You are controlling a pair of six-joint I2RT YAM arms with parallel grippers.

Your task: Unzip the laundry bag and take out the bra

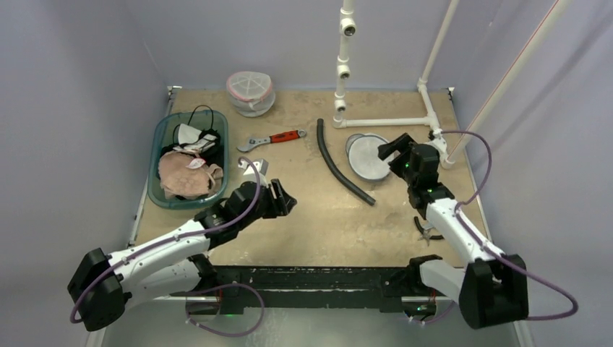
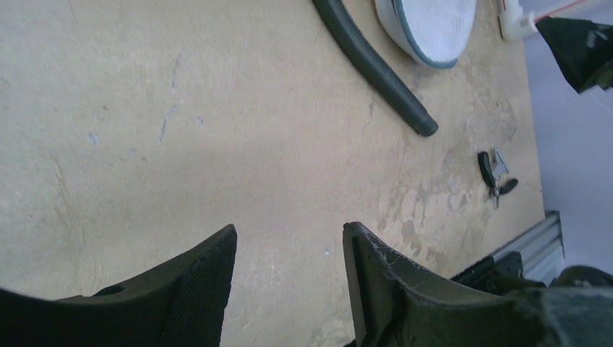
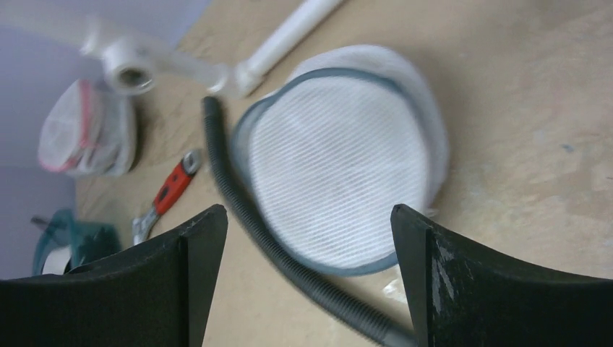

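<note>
**Approach step (judged).** The round white mesh laundry bag with a grey-green zipped rim [image 1: 366, 157] is seen lying on the table [image 1: 318, 224], right of centre, beside a black ribbed hose [image 1: 340, 170]. The right end effector [image 1: 392, 148] is held over its right edge, jaws apart, nothing gripped. The left end effector [image 1: 283, 199] is also spread and empty. The bag is a disc, so no long axis is evident, and its broad face is turned upward. The zip pull cannot be made out and must be located next.

Bin [image 1: 153, 173] at far L of table [image 1: 318, 220], clothes [image 1: 186, 177] in it. Wrench [image 1: 273, 139] just R of bin. Hose [image 1: 340, 168] R of wrench, running back to front. Laundry bag [image 1: 363, 157] just beside hose on its R. Pipe frame [image 1: 383, 121] behind that bag, back R. Second bag [image 1: 250, 92] at back edge, behind wrench. Pliers [image 1: 428, 231] front R.
</note>
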